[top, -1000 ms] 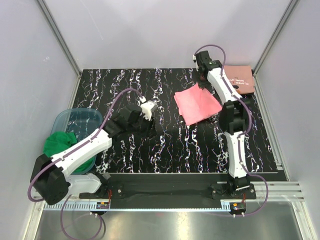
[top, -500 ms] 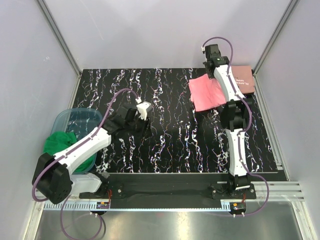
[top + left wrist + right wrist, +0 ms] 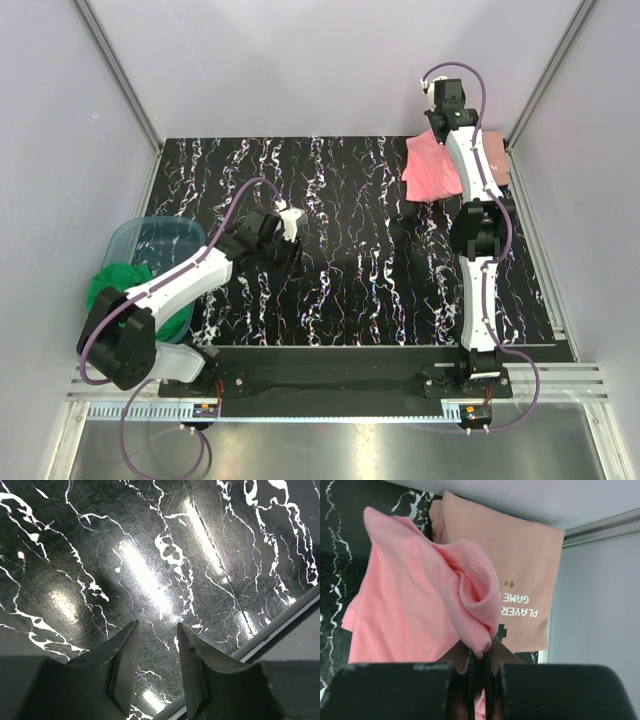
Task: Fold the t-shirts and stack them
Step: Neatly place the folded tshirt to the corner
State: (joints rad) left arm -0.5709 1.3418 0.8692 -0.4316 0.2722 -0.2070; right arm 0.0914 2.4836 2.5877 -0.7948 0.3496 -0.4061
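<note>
At the far right corner of the table, the right gripper [image 3: 481,664] has its jaws pinched tight on a bunched fold of the pink t-shirt [image 3: 410,595]. No gap shows between the fingers. A rolled lump of cloth sits just above the pinch, and the rest of the shirt spreads out loosely to the left of it. From above, the pink t-shirt [image 3: 428,170] hangs below the outstretched right arm [image 3: 478,175], with a dark shadow on the table beneath it. Cannot tell whether its lower edge touches the surface. Behind it the salmon t-shirt [image 3: 520,555] lies flat and folded against the far right corner. Its white lettering [image 3: 517,607] faces up, with a small dark print [image 3: 501,630] beside the words. In the wrist view the pink cloth overlaps the salmon one's left edge. Left gripper [image 3: 157,627]: jaws parted, nothing between them, black white-veined table [image 3: 150,555] visible through the gap. It hovers over bare surface left of centre, well apart from both shirts. At the near left edge stands a clear blue tub [image 3: 150,240] holding a green cloth [image 3: 120,285].
</note>
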